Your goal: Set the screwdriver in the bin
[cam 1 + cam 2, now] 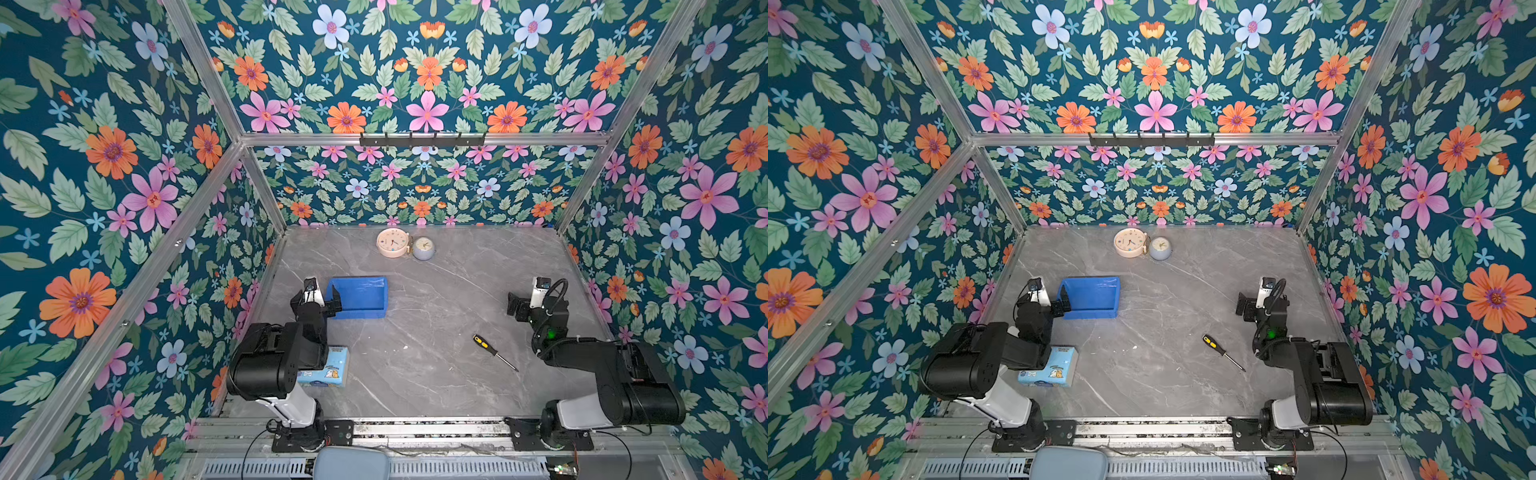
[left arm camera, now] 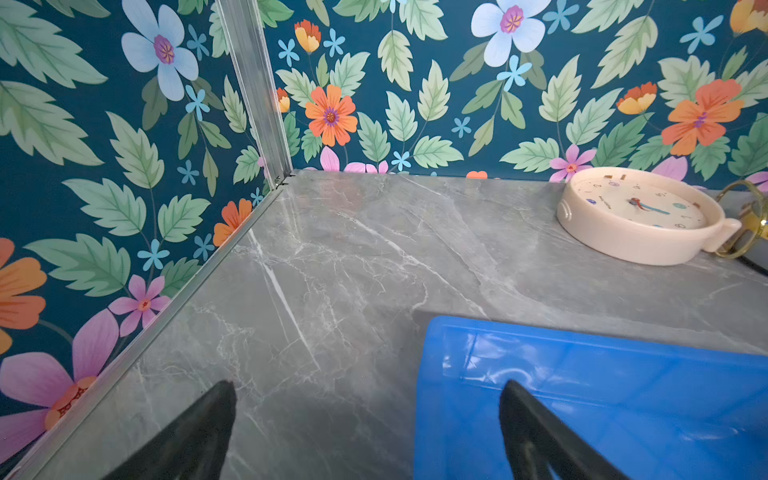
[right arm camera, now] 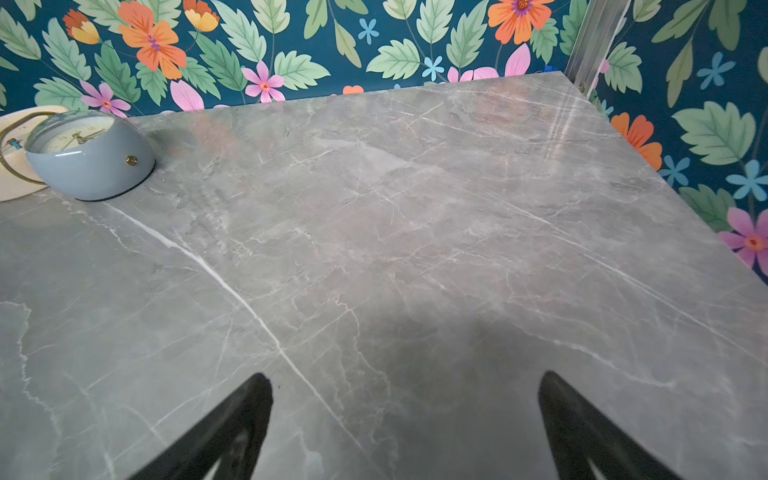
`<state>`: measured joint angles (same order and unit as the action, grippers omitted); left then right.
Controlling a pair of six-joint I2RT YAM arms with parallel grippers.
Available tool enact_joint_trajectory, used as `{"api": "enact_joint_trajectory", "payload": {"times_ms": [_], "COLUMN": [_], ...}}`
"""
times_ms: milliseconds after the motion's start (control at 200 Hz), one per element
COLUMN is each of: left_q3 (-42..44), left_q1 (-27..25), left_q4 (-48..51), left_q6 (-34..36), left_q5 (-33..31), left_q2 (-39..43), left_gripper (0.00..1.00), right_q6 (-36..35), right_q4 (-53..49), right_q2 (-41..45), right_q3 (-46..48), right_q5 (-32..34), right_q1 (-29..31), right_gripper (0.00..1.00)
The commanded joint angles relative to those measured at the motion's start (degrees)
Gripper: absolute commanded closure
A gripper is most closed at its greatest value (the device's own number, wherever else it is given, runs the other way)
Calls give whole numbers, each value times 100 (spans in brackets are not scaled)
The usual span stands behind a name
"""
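The screwdriver [image 1: 494,352] [image 1: 1223,352], with a black-and-yellow handle and a thin dark shaft, lies flat on the grey marble table right of centre, its handle pointing back-left. The empty bright blue bin [image 1: 361,314] [image 1: 1092,314] stands left of centre. My left gripper [image 1: 316,294] [image 2: 370,386] is open beside the bin's left end, with one finger over the blue bin [image 2: 623,395] and the other over bare table. My right gripper [image 1: 536,297] [image 3: 405,380] is open and empty above bare table, behind and to the right of the screwdriver. Neither wrist view shows the screwdriver.
A cream clock [image 1: 392,242] [image 2: 636,216] and a small grey-blue clock [image 1: 424,248] [image 3: 89,153] lie near the back wall. A light-blue tissue pack [image 1: 328,370] sits under the left arm at the front left. Floral walls enclose the table on three sides.
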<state>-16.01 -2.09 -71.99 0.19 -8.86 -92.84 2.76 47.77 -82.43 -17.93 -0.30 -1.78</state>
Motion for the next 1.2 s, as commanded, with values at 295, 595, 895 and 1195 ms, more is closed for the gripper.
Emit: {"api": "enact_joint_trajectory", "payload": {"times_ms": [295,595,895,1195], "left_q3": [1,-7,129,300], "left_q1": [6,4,-53,-154], "left_q4": [-78,-70,-201,378], "left_q6": [-19,-20,104,201], "left_q5": [25,32,82,65], "left_q2": [4,5,184,1255], "left_gripper": [0,0,0,0], "right_q6": [4,5,-29,-266], "right_q4": [189,190,63,-1781], "right_q2": [1,-5,216,1458], "right_q3": [-17,-17,3,-456], "right_q5": [9,1,-92,-466], "right_q1": [2,2,2,2], "right_gripper": [1,1,1,1]}}
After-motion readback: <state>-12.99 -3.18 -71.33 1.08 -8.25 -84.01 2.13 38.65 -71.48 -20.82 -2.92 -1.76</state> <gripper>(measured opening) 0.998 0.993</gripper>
